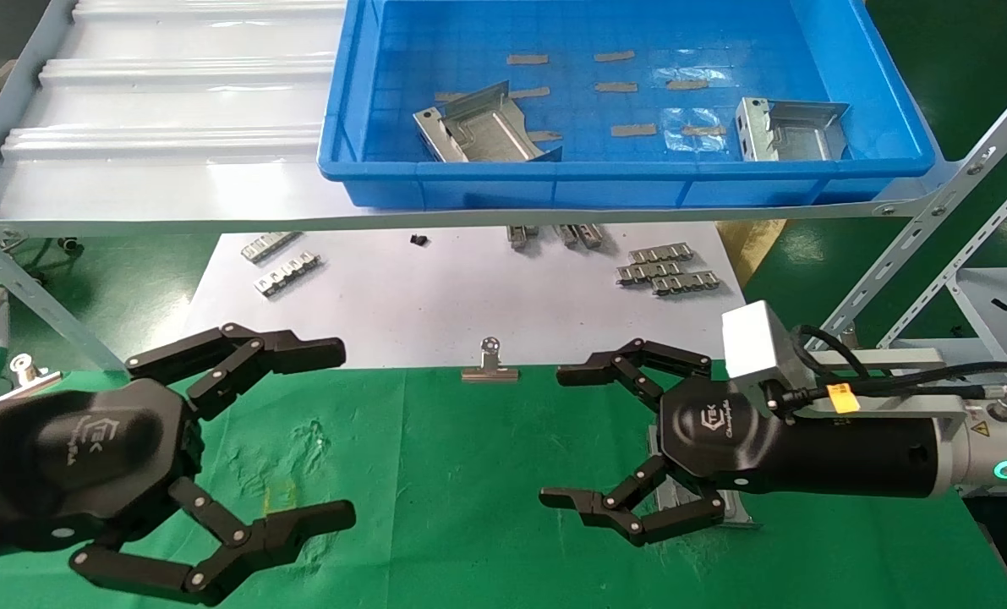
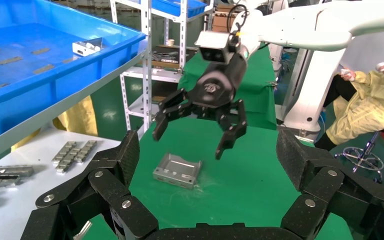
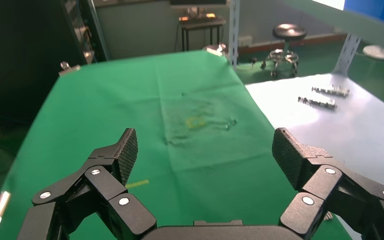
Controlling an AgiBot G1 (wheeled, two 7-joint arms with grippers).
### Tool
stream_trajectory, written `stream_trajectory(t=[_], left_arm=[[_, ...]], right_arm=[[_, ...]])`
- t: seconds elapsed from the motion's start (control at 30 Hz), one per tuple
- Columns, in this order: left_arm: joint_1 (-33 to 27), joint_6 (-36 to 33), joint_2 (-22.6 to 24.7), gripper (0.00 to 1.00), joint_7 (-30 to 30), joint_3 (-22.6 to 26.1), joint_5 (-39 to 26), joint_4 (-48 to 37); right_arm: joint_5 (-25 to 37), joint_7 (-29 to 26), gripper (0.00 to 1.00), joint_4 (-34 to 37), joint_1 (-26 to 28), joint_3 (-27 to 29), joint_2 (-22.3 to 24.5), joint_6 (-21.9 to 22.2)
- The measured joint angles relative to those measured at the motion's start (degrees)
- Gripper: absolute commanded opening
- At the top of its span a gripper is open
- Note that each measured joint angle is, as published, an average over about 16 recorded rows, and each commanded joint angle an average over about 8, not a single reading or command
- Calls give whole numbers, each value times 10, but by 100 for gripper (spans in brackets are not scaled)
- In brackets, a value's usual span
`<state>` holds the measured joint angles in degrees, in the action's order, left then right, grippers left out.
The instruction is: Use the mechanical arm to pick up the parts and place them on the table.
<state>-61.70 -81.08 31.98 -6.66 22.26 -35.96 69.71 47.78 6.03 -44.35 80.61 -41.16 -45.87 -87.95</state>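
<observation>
One silver part [image 2: 177, 170] lies flat on the green table [image 1: 469, 474]. In the head view it is mostly hidden under my right hand, with only an edge [image 1: 736, 513] showing. My right gripper [image 1: 558, 437] hovers just above it, open and empty; it also shows in the left wrist view [image 2: 190, 142] and in its own view [image 3: 207, 150]. My left gripper [image 1: 338, 433] is open and empty over the cloth at the front left, also seen in its own view [image 2: 210, 160]. Two more parts [image 1: 486, 127] [image 1: 790, 127] lie in the blue bin.
The blue bin [image 1: 638, 182] sits on a pale grey ridged shelf [image 1: 173, 101] above the table's far side. A white paper sheet [image 1: 435, 296] holds ribbed metal strips [image 1: 664, 271]. A binder clip [image 1: 490, 368] lies at the paper's edge. A person in yellow [image 2: 370, 110] sits beyond the right arm.
</observation>
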Motion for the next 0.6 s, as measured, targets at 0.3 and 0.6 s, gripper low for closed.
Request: stream_trajectory(t=[0.3,0.6], left_arm=[[0,0,0,100,0,0,0,0],[0,0,0,100,0,0,0,0]], right_arm=[[-22,-61,100,-107,-70,92,40,8],[-41,-116,100,-202,-132,174,75,16]])
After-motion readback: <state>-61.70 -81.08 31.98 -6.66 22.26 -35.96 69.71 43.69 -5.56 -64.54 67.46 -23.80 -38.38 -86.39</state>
